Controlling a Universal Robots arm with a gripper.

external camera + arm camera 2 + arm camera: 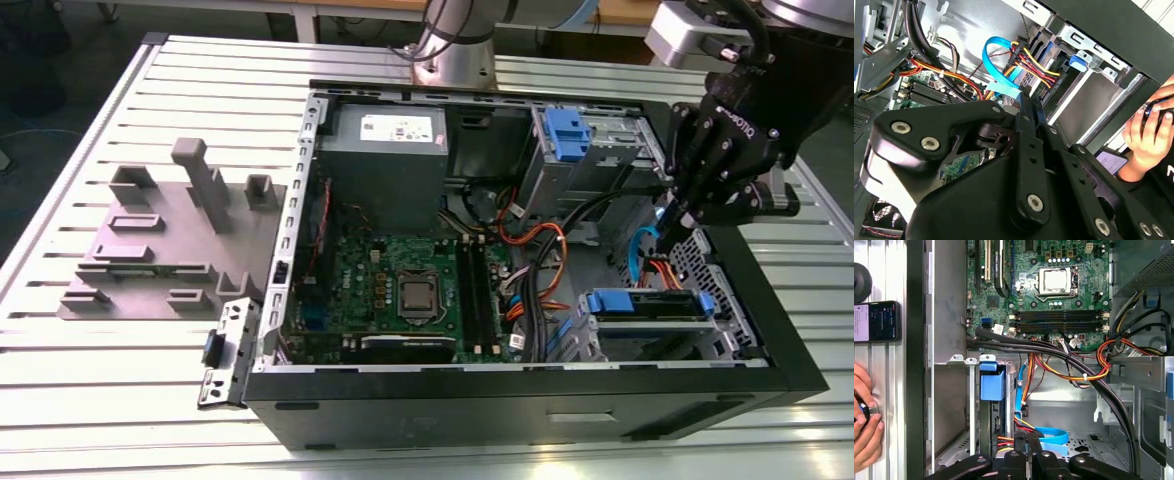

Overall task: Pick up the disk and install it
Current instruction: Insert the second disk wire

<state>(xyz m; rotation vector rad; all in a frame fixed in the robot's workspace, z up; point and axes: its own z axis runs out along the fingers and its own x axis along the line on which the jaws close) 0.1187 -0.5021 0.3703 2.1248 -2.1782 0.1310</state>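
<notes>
The disk (649, 304) sits in the lower drive cage of the open computer case (534, 395), at the corner on the exterior view's right, its blue carrier frame showing at both ends. The carrier's blue tab (991, 385) sticks out of the cage in the first wrist view. My gripper (683, 226) hangs just above and behind that cage, among the orange, black and blue cables (1054, 436). Its fingers (1016, 461) are shut together, with nothing seen between them. In the second wrist view the fingertips (1026, 102) point at the blue flat cable (999, 87).
A grey power supply box (387, 150) and a green motherboard (400, 290) are in the case. A blue latch (567, 135) sits on the upper bay. A grey fixture plate (160, 240) lies on the exterior view's left. A person's hand (865, 420) and a phone (876, 321) rest beside the case.
</notes>
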